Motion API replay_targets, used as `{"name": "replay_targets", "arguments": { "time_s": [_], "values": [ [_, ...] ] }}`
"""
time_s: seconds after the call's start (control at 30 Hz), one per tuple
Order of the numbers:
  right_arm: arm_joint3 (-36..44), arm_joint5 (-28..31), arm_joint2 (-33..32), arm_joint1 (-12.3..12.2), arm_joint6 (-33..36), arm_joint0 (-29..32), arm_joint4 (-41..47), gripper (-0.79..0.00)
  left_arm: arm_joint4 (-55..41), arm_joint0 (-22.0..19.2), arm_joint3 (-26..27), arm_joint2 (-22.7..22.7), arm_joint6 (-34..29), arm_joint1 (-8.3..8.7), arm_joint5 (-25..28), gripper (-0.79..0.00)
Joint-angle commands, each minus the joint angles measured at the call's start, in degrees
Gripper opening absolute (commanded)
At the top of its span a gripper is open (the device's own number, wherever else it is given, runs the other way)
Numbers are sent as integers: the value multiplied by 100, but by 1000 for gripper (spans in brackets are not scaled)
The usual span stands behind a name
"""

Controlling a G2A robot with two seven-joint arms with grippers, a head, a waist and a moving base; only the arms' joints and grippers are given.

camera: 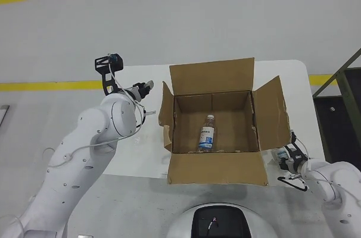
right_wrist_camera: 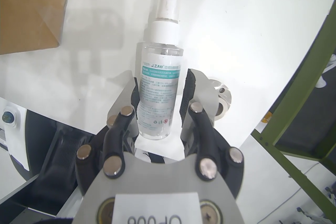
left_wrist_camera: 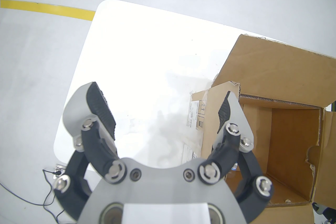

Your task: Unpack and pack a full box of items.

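1. Two bottles matter here. A clear bottle lies flat inside the open cardboard box at frame centre, its long axis running top to bottom and its cap toward the upper edge.
2. The spray bottle sits at lower right, outside the box, between the jaws of the right gripper. I cannot tell whether those narrow-set jaws pinch it or merely flank it.
3. The left gripper hangs at upper left over the table, jaws wide and empty.
4. The boxed bottle lies down and right of those free jaws, so the left arm looks better placed to take it, gripping across its axis.
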State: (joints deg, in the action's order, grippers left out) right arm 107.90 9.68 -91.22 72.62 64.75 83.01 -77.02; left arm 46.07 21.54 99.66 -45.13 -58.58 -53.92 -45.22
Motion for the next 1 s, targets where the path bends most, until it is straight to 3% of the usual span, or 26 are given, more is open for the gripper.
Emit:
{"name": "replay_targets", "arguments": {
  "time_s": [0.0, 0.2, 0.27, 0.3, 0.33, 0.6, 0.97],
  "values": [
    [-40, -7, 14, -6, -12, -15, -8, -403, 0, 0, 0, 0, 0, 0, 0, 0],
    [-145, 25, 91, -26, 21, -87, -48, -440, 0, 0, 0, 0, 0, 0, 0, 0],
    [-166, 34, 110, -33, 31, -108, -53, -533, 0, 0, 0, 0, 0, 0, 0, 0],
    [-172, 33, 115, -37, 36, -115, -60, -760, 0, 0, 0, 0, 0, 0, 0, 0],
    [-176, 41, 121, -41, 42, -121, -65, -785, 0, 0, 0, 0, 0, 0, 0, 0],
    [77, -195, -247, -70, -55, -118, 359, -785, 0, 0, 0, 0, 0, 0, 0, 0],
    [1296, -444, -1937, -190, -294, -420, 1688, -785, 0, 0, 0, 0, 0, 0, 0, 0]
  ]
}}
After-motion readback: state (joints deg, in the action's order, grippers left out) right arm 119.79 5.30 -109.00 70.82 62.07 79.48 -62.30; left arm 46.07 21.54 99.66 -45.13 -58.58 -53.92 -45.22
